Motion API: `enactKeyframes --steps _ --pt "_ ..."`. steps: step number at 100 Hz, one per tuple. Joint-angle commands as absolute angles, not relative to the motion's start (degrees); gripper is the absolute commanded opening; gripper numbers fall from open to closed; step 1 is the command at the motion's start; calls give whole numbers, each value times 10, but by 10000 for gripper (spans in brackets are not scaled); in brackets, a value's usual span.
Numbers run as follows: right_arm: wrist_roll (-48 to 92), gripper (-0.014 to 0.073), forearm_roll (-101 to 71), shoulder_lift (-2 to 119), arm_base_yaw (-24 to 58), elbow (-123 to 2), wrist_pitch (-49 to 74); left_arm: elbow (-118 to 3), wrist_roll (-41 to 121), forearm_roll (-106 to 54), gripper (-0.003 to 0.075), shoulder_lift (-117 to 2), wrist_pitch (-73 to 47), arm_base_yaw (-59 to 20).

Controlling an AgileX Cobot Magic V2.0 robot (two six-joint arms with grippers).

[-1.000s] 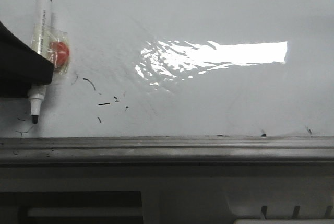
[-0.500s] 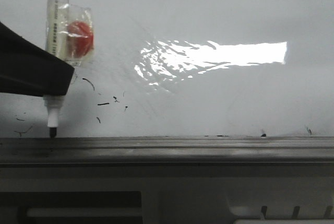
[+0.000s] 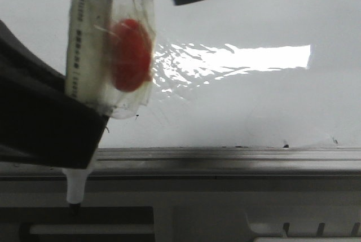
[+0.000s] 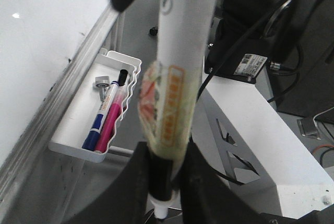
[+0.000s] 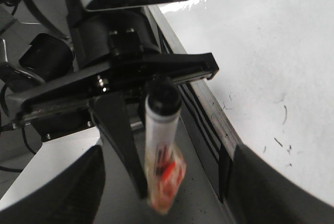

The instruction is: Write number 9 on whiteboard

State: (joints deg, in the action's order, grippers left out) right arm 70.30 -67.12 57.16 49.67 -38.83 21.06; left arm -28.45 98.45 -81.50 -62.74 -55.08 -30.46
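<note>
Left tool [image 4: 163, 187]: fingers closed tight on the lower barrel of the marker [image 4: 180, 51], which stands nearly upright, nib down, a short stub of nib showing below the grip. A red piece wrapped in clear tape [image 3: 130, 56] is stuck to the barrel just above the fingers; its purpose cannot be told. In the front view the nib hangs below the grey ledge [image 3: 237, 160] at the whiteboard's near edge, toward its left end, so it is off the writing face and touches nothing. Judged: the pen is gripped low for control of the tip, but it must be brought over the board again before any stroke. Right tool [image 5: 175, 198]: jaws spread wide, holding nothing, with the marker's capped upper end between and ahead of them. It looks poised to steady or take the pen, though that is a guess. Whiteboard [image 3: 254, 106]: glossy, strong glare patch near the middle, a few black flecks [image 5: 284, 114] close to the near edge. No number 9 shows on any visible part, so the writing appears not yet done. Beyond the ledge, the left wrist view shows a white tray [image 4: 73, 148] hung below the board's edge; in it lie a blue pen [image 4: 94, 132], a pink pen [image 4: 110, 125] and a small round metal piece [image 4: 101, 82].
</note>
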Motion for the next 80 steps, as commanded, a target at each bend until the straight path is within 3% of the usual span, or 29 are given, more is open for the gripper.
enactKeyframes --steps 1,16,21,40,51,61,70,76,80 --pt "715 456 -697 603 518 -432 179 -301 986 -851 -18 -618 -566 -311" --pt "715 428 -728 655 520 -452 152 -301 986 -859 -18 -618 -566 -311" --pt "715 354 -732 661 520 -452 145 -301 986 -866 -18 -616 -566 -311" --pt "715 -76 -725 656 520 -452 171 -301 987 -896 -18 -606 -565 -311" --pt "715 -66 -707 647 520 -452 164 -301 978 -905 1 -603 -575 -311" --pt "715 -66 -665 623 520 -454 152 -301 942 -912 154 -596 -589 -311" --pt "715 -66 -626 592 520 -455 137 -301 892 -913 391 -579 -598 -309" --pt "715 -67 -597 571 520 -455 138 -301 879 -906 477 -563 -605 -307" --pt "715 -68 -577 555 519 -455 146 -301 869 -902 496 -549 -609 -303"
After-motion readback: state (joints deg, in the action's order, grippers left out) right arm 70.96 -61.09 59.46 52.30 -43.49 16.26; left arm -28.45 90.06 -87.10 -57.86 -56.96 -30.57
